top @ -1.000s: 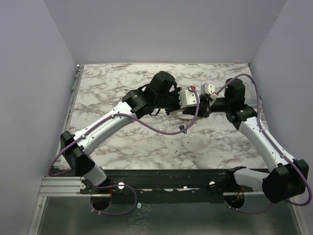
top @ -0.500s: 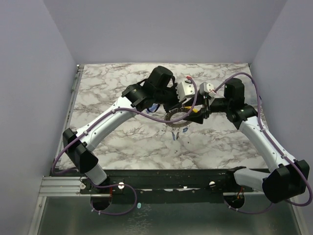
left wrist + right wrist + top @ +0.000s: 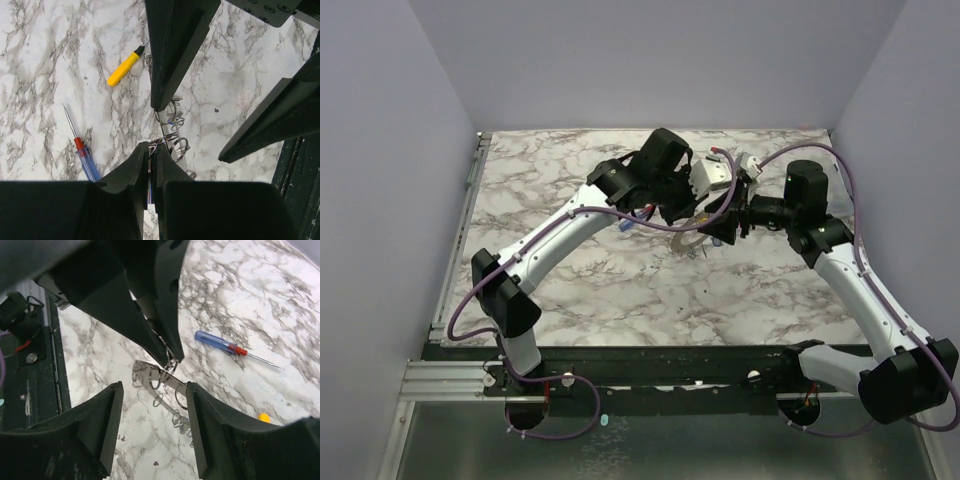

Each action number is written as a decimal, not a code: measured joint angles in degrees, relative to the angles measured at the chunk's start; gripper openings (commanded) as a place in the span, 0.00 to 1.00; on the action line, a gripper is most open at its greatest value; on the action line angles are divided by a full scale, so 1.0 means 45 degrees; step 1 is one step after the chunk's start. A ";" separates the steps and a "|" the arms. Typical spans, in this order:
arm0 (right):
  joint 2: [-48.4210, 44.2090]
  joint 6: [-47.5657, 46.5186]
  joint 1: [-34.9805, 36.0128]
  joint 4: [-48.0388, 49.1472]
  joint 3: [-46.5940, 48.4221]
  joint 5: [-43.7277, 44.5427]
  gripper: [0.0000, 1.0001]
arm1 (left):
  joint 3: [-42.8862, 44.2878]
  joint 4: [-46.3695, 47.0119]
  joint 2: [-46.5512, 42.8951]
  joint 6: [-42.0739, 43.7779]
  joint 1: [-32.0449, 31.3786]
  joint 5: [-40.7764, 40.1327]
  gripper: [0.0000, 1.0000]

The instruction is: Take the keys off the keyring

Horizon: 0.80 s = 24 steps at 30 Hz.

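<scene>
Since a second ago the keyring has barely shifted, while your left arm has swung inward around it. It seems to hang just above the counter, its wire loops pinched in the left tool, pads almost together. Your right tool stands spread, one finger either side. Expect light, stiff, slippery metal, so grip the flat grey body, not a loop. Any keys are too small to make out.

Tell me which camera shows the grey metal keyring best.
Right wrist view: the grey metal keyring shows nearly whole, its small wire loops clear. Left wrist view shows only a few loops past the left gripper pinching it; top external view shows it tiny and partly covered.
</scene>
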 measured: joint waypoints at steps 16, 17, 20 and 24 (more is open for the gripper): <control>-0.0452 -0.1758 -0.0165 -0.2409 0.0908 0.0792 0.36 | 0.0534 -0.0379 0.0860 -0.1185 0.0039 0.0102 0.00; -0.0481 -0.1880 -0.0165 -0.2453 0.0908 0.0753 0.36 | 0.0578 -0.0413 0.0937 -0.1282 0.0097 0.0194 0.00; -0.0515 -0.2045 -0.0165 -0.2482 0.0903 0.0729 0.36 | 0.0777 -0.0427 0.1175 -0.1632 0.0287 0.0597 0.00; -0.0554 -0.2084 -0.0165 -0.2404 0.0850 0.0738 0.35 | 0.0894 -0.0427 0.1409 -0.2045 0.0631 0.1044 0.00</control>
